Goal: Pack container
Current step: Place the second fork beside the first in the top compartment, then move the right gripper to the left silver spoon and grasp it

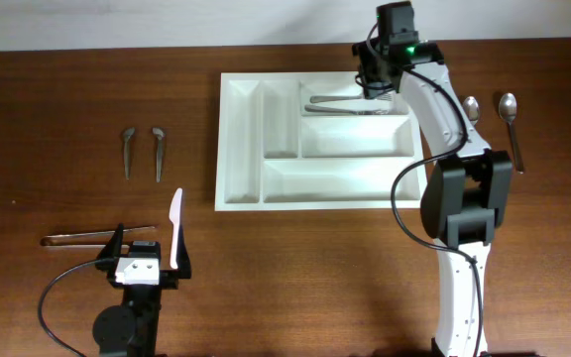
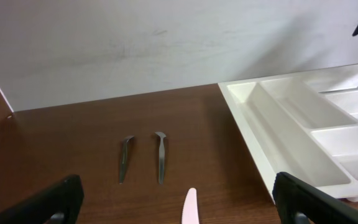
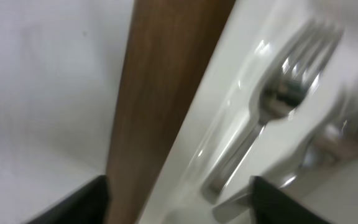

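White plastic, that's the container (image 1: 355, 139), sitting mid-tabletop (image 1: 295, 288) toward the far side. It has 5 compartments: 2 narrow upright ones on its left and 3 long ones running across on its right. Forks (image 1: 350, 104) lie lengthwise in the far long compartment.

The right end effector (image 1: 375, 84) hangs directly over that compartment, fingers parted and gripping nothing. Its own camera is blurred, but it shows 1 fork (image 3: 272, 106) flat on the container floor close to the far wall. Beside it is a second smeared metal shape, too blurred to name for sure.

At near left, the left end effector (image 1: 150, 243) is spread wide and holds nothing. Its camera picks up the container's left end (image 2: 272, 124), 2 short metal pieces (image 2: 124, 158) on the bare wood, and the tip of a white plastic knife (image 2: 190, 208) poking up between the fingers.

Only the overhead shows the rest:
- a thin metal tool (image 1: 82, 237) at near left, its right end hidden by the left end effector
- 2 spoons (image 1: 510, 117) on the far right of the tabletop
- the right arm (image 1: 444, 119), which crosses the container's right edge and covers part of the left spoon
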`<state>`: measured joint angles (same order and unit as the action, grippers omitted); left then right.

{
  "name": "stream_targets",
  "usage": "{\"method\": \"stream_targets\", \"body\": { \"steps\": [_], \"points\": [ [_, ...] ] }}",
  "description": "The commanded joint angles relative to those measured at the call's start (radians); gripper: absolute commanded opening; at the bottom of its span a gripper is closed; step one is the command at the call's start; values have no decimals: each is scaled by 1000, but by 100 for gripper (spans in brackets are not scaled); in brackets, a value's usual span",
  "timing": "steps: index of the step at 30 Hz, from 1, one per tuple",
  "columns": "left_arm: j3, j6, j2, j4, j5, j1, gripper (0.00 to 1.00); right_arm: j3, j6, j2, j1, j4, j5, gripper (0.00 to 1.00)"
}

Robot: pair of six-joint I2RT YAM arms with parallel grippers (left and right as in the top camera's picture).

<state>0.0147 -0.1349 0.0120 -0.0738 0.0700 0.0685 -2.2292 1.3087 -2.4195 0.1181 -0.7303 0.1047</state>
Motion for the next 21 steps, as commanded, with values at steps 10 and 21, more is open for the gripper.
{"method": "stream_targets", "body": {
  "steps": [10,21],
  "points": [
    [-5,-10,-6,-1,-8,-2,99,-68,-1168,93,-325,-186,391,99],
    [-5,-10,-6,-1,-7,-2,99,-68,-1560,91,-478,-567,76,99]
  ]
}}
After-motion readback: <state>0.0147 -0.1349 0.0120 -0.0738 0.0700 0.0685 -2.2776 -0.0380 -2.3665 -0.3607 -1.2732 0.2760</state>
